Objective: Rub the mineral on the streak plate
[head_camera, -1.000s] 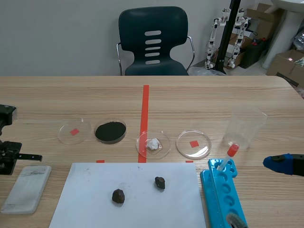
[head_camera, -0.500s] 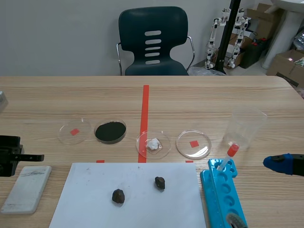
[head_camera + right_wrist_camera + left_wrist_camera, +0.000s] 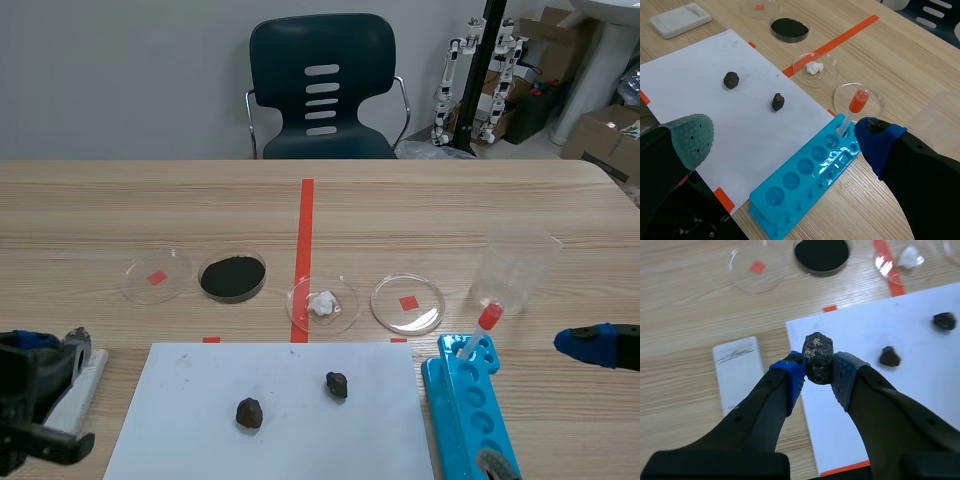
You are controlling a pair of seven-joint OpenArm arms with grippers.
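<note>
Change: left jaws down from the mid-left edge of the scene view to the lower left corner over the last second, now covering part of the white rectangular streak plate (image 3: 88,372). Right jaws in the same spot at the right edge throughout.
Meaning: carry-over to the plate nearly done, as a judgement; rubbing stroke not yet begun.
Left jaws: clenched on the dark speckled mineral lump (image 3: 818,358), blue pads (image 3: 793,378) pressed on both sides.
Mineral vs jaws: pinched at the tips, upper half poking out past the pads.
Mineral vs plate: in the left wrist view just beside the plate's long edge, over the border of the white paper sheet (image 3: 900,335); no contact with the plate visible, looks apart.
Plate: flat on the wooden bench (image 3: 420,210), faint grey marks near its far end.
Right jaws: released, spread wide with nothing between, hanging above the blue plastic well tray (image 3: 805,175) and red-capped dropper (image 3: 856,107).
Next, judged: short sideways shift onto the plate, then lowering and dragging.
Rest: small dark rock (image 3: 249,413) and second dark rock (image 3: 337,385) lying on the paper, apart from both jaws.
</note>
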